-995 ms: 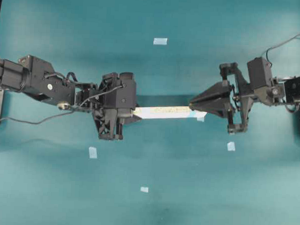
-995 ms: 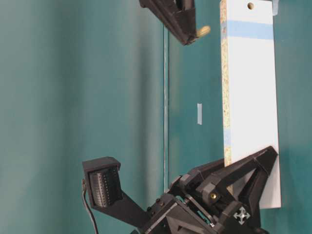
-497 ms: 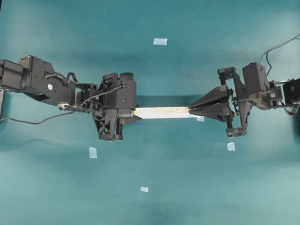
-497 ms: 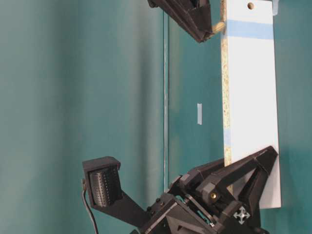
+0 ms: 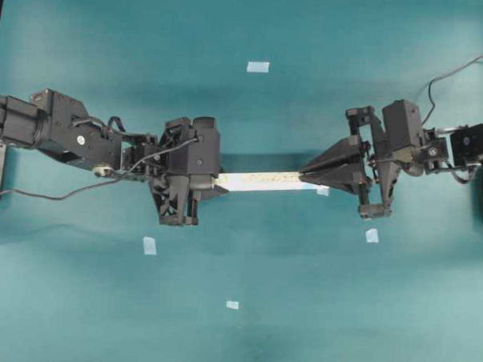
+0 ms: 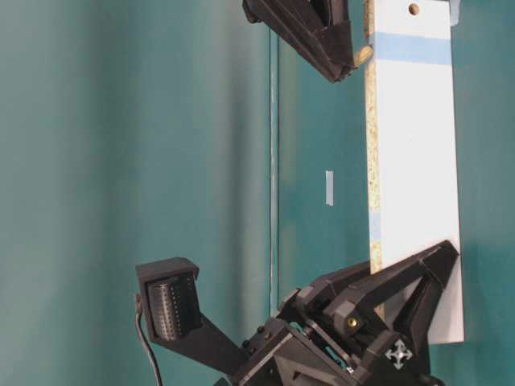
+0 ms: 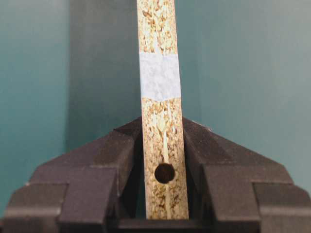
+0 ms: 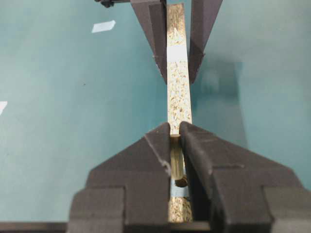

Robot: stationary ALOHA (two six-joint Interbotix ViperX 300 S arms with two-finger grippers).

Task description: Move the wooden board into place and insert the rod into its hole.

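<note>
The wooden board (image 5: 261, 180) is held on edge above the table, between the two arms. My left gripper (image 5: 213, 180) is shut on its left end; in the left wrist view the fingers (image 7: 121, 160) clamp the speckled edge (image 7: 160, 126) beside a dark hole (image 7: 164, 173). My right gripper (image 5: 304, 175) is shut on the rod (image 8: 176, 158). The rod's tip (image 6: 362, 55) touches the board's speckled edge by the blue tape (image 6: 410, 48). In the right wrist view a dark hole (image 8: 181, 182) shows in that edge under the rod. Another hole (image 6: 414, 10) is in the white face.
Several small pale-blue tape squares lie on the teal table, one at the back middle (image 5: 258, 66), one at front left (image 5: 149, 245), one at front middle (image 5: 232, 305) and one under the right arm (image 5: 372, 235). The right arm's cable (image 5: 455, 70) runs at back right.
My right gripper has moved left and in toward the board with the rod, so the rod tip now meets the board's edge. The left gripper and board have not moved.
</note>
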